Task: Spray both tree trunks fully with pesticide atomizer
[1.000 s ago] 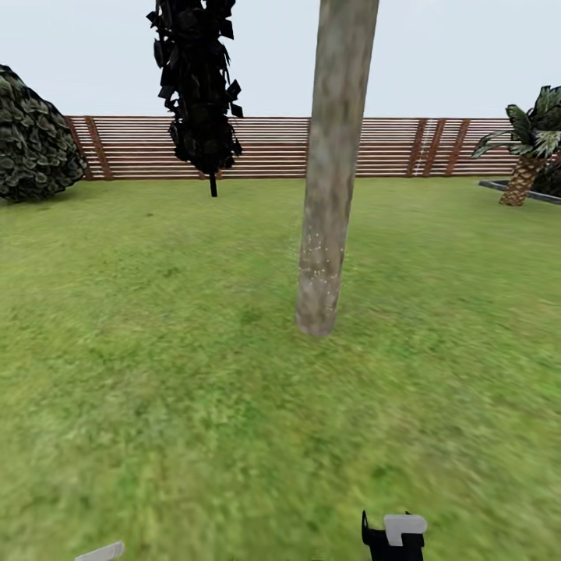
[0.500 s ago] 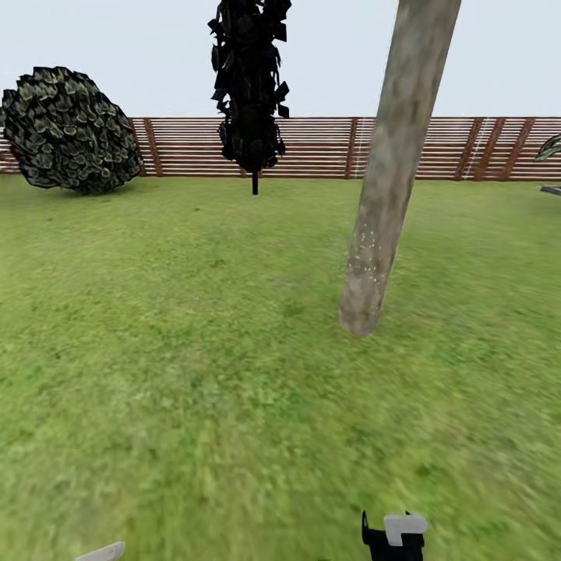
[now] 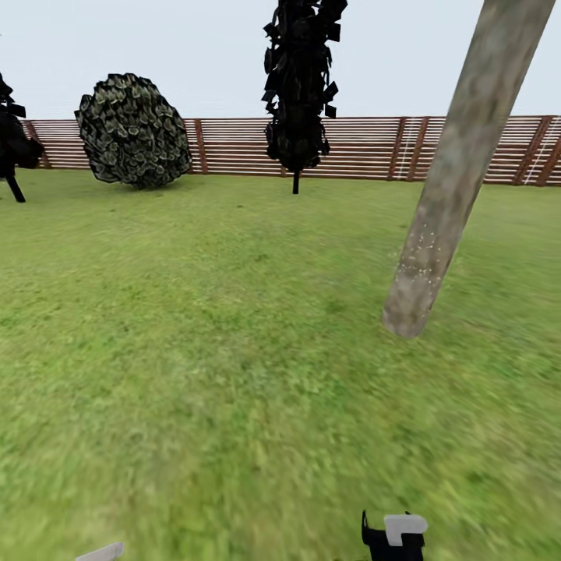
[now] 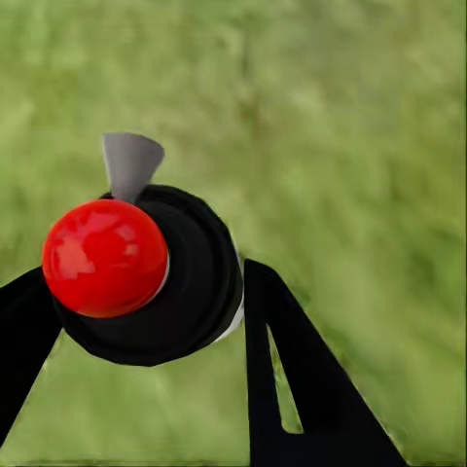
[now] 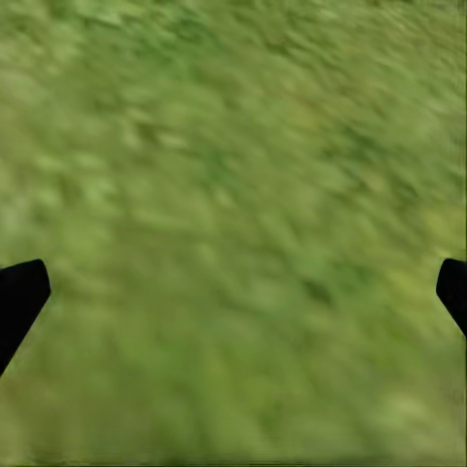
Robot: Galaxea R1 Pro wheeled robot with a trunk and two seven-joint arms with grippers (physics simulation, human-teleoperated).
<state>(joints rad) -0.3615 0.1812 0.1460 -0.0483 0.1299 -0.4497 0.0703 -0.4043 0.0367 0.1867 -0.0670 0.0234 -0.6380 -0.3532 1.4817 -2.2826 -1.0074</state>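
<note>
In the left wrist view my left gripper (image 4: 146,292) is shut on the pesticide atomizer (image 4: 146,282), a black bottle with a red top (image 4: 104,258) and a grey nozzle (image 4: 129,163), over blurry grass. The right wrist view shows my right gripper (image 5: 233,292) open wide, its black fingers (image 5: 19,297) at the picture's edges with only grass between them. In the head view a pale grey-brown tree trunk (image 3: 448,202) rises from the lawn (image 3: 202,327) at the right, flecked with whitish specks near its base. My right gripper (image 3: 393,538) peeks in at the bottom edge.
A brown slat fence (image 3: 366,148) closes the far side of the lawn. Before it stand a near-black conifer (image 3: 300,86), a round dark bush (image 3: 134,131) and another dark conifer (image 3: 12,148) at the left edge. Open grass stretches between me and them.
The head view has swung to the left: trunk, conifer and bush all slid right in the picture, and a second conifer came in at the left. The grippers kept their places.
</note>
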